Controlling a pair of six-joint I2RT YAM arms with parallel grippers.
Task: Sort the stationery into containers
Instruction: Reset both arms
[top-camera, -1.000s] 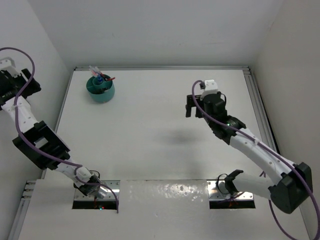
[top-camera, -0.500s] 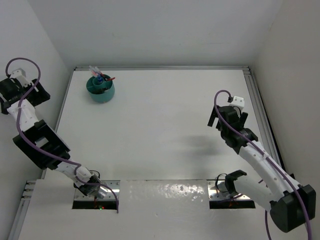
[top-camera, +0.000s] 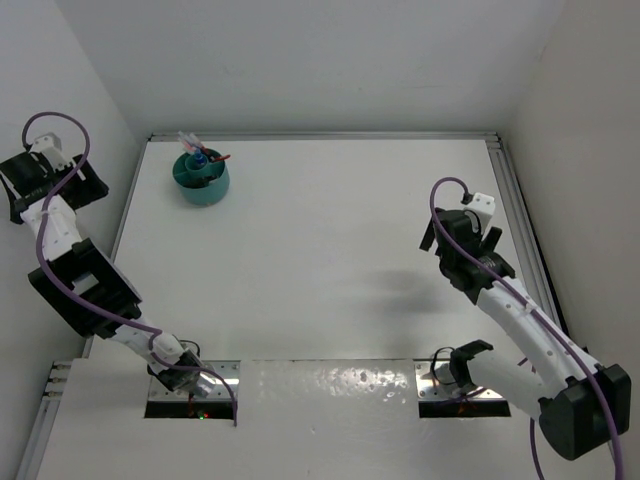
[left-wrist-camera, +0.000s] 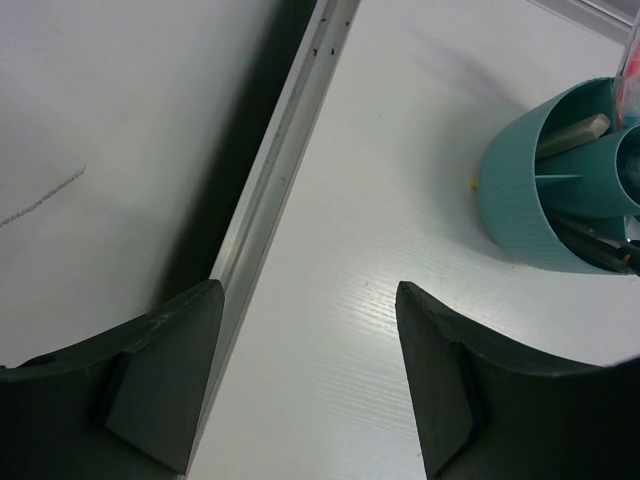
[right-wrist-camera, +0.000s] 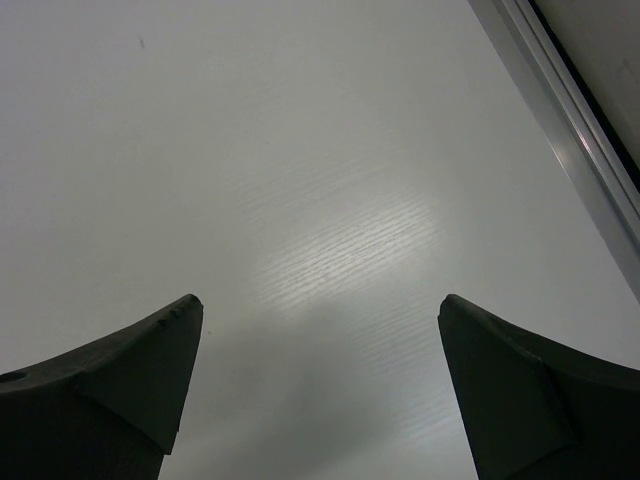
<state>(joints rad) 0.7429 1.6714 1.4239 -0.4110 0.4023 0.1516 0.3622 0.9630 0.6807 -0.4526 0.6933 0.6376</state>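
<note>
Round teal organiser (top-camera: 200, 180) stands at the far-left corner of the white table (top-camera: 320, 250), just beside the far rail and the left rail. It is upright, w/ ribbed outer wall and divider walls running in toward a central cup. In the top view thin pens (top-camera: 190, 141) stick up out of it, leaning toward the far left, and a red pen (top-camera: 217, 157) pokes out toward the right. A small blue-capped bottle (top-camera: 201, 158) shows near the middle; can't tell which compartment. In the left wrist view a beige eraser (left-wrist-camera: 572, 134) lies tilted in one outer compartment, and a dark scissors handle (left-wrist-camera: 597, 246) sits in the compartment next to it. The rest of the contents is cut off at the frame edge.

Left gripper (top-camera: 52, 188) hangs high at the far left, over the left rail (left-wrist-camera: 280, 190) and close to the side wall (left-wrist-camera: 120, 130), well apart from the organiser. Its fingers (left-wrist-camera: 160, 370) are spread wide w/ nothing between them, only rail and tabletop below.

Right gripper (top-camera: 458, 240) hovers over the right part of the table, near the right rail (right-wrist-camera: 570, 110) and far across from the organiser. Its fingers (right-wrist-camera: 120, 380) are also spread wide apart, holding nothing, w/ bare white tabletop under them.
</note>
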